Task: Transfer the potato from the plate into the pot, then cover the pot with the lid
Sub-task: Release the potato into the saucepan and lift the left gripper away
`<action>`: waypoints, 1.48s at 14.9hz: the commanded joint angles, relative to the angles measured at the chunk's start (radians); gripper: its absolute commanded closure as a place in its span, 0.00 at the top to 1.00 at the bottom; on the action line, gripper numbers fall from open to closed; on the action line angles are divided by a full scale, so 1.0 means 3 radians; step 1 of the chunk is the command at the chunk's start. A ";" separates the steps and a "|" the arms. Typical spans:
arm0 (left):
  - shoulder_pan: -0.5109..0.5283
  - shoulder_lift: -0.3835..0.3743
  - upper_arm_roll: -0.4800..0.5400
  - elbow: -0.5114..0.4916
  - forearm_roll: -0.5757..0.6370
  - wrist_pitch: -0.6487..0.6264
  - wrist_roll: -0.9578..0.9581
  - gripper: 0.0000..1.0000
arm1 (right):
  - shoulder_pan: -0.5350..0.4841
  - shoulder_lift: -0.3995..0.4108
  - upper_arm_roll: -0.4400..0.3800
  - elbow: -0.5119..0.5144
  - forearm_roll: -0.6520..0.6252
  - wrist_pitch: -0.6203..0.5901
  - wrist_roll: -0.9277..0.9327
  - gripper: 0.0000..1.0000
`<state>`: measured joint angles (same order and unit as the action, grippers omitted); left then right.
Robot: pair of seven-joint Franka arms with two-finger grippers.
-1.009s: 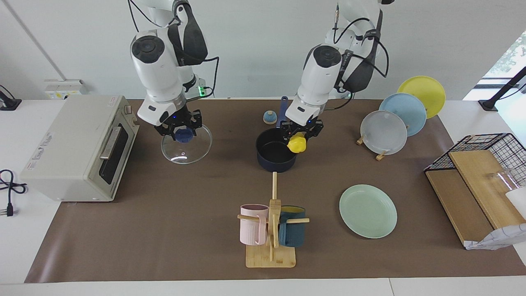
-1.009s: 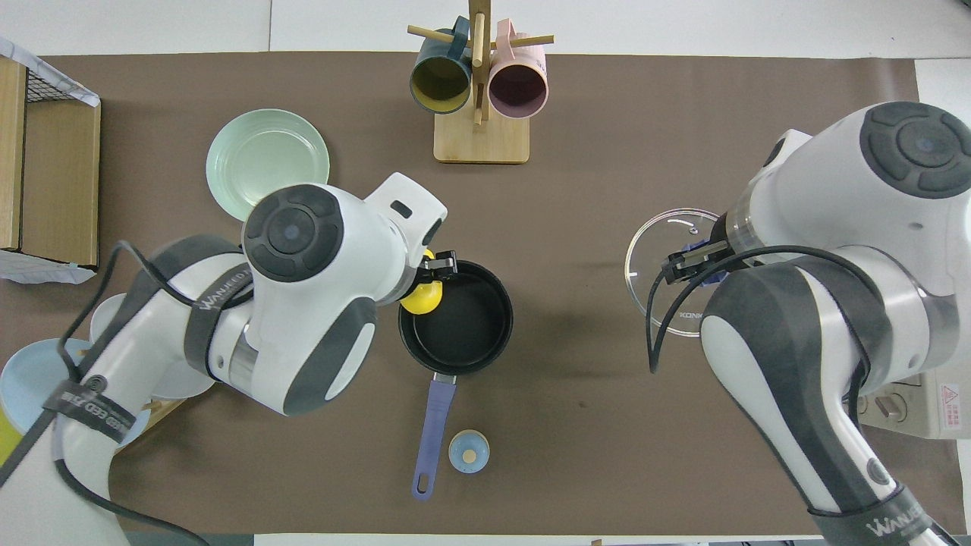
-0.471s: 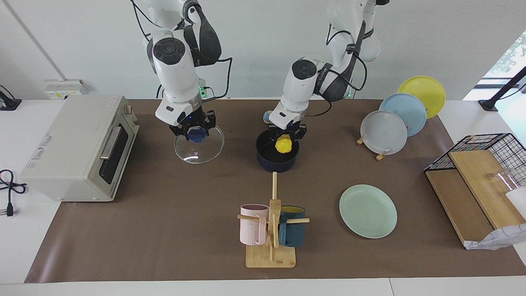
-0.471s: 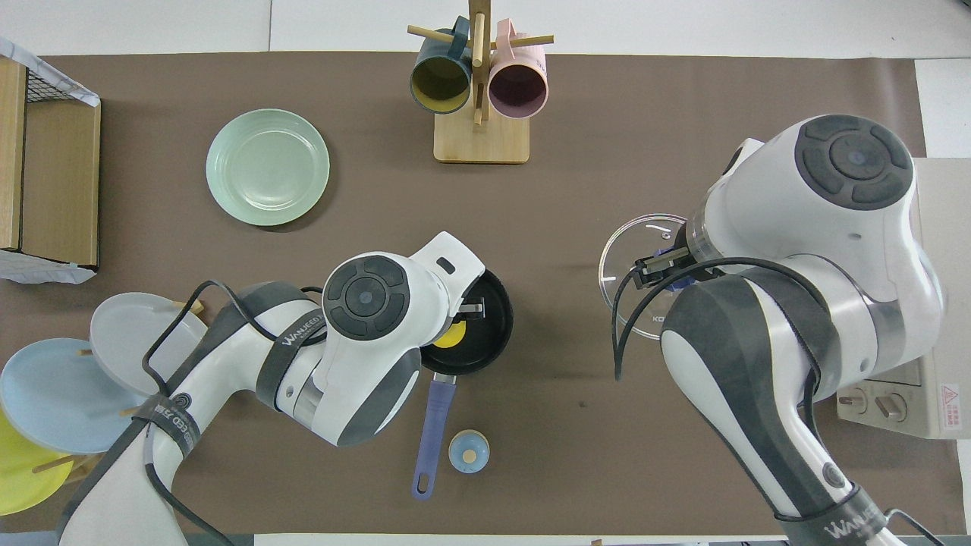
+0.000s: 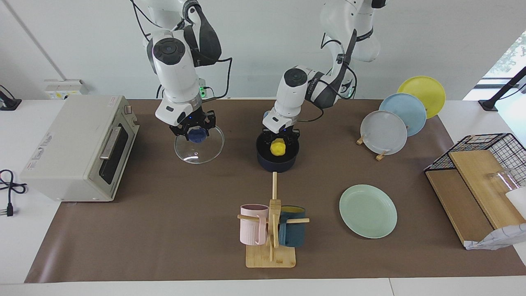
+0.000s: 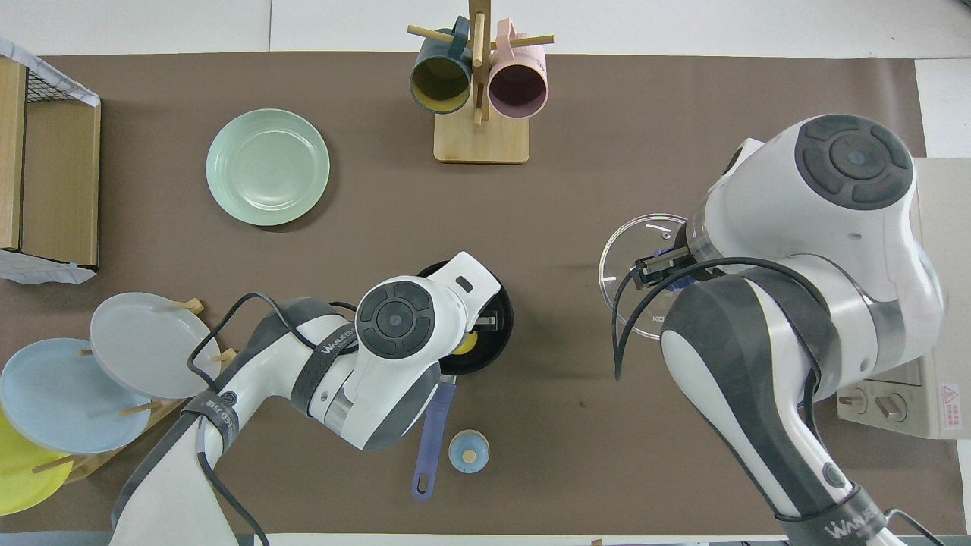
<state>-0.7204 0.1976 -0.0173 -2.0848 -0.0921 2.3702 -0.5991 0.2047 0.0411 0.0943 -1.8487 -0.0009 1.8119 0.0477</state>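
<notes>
Potato [image 5: 278, 147], small and bright yellow, hangs pinched in the left gripper [image 5: 279, 143], directly over the open mouth of the dark blue pot [image 5: 276, 161] and low within its rim. The mint-green plate [image 5: 367, 211] lies bare on the table [image 5: 164, 230], well apart toward the left arm's end. The right gripper [image 5: 192, 132] is clamped on the blue knob of the glass lid [image 5: 199, 147], which hangs level beside the pot. The transfer seems nearly done: next the left gripper must release and withdraw, so the lid can cross over. "WANJEED" reads on the arm sleeves; the lid's lettering is partly hidden.
</notes>
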 commanded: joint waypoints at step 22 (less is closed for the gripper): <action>0.1188 -0.0622 0.0098 0.1130 -0.0005 -0.1784 0.0846 1.00 | 0.0656 0.0144 -0.0007 0.0159 0.0090 0.0290 0.1046 0.00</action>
<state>-0.4486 0.0430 0.0197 -1.7803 -0.0917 1.8996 -0.3972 0.3454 0.0518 0.0947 -1.8461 0.0019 1.8842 0.2745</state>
